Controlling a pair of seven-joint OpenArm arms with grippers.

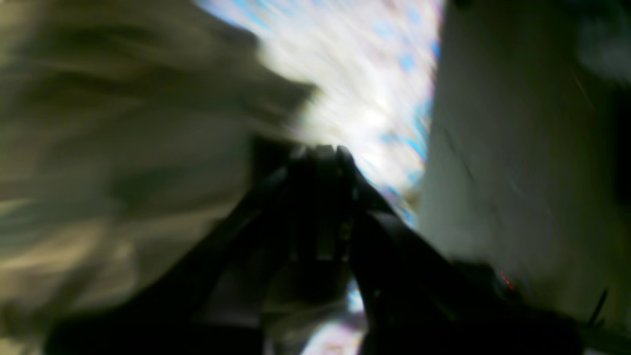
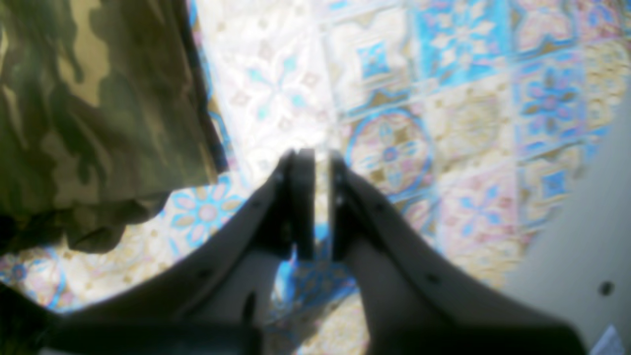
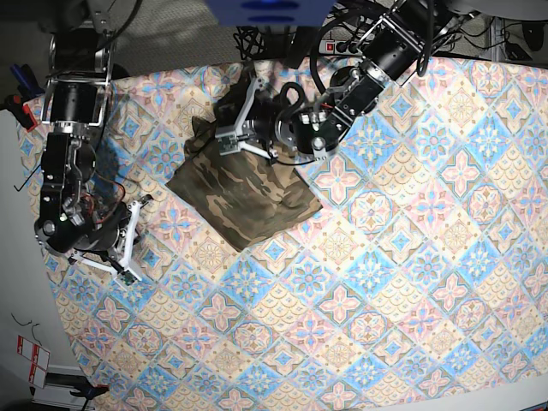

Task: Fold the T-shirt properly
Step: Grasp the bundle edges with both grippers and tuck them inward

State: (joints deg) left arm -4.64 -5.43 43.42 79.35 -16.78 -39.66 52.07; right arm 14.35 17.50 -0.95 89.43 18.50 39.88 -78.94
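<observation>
On the tile-patterned cloth [image 3: 385, 282] the T-shirt [image 3: 244, 195] is laid as a folded bundle. Left claw [image 3: 229, 128] is seen over its far edge, seemingly pinched shut, grip unconfirmed through blur. Right claw [image 2: 321, 162] is parked beside it, nearly closed, empty.

The right hand [image 2: 321, 162], nearly closed and empty, hovers over the patterned cloth [image 2: 443, 98] beside the T-shirt [image 2: 98, 113].

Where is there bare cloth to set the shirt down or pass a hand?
The tiled cloth lies bare below and right of the T-shirt, out to its edges. A narrower strip runs between the shirt and the right gripper. It is crowded where the left gripper hangs over the shirt's upper edge.
</observation>
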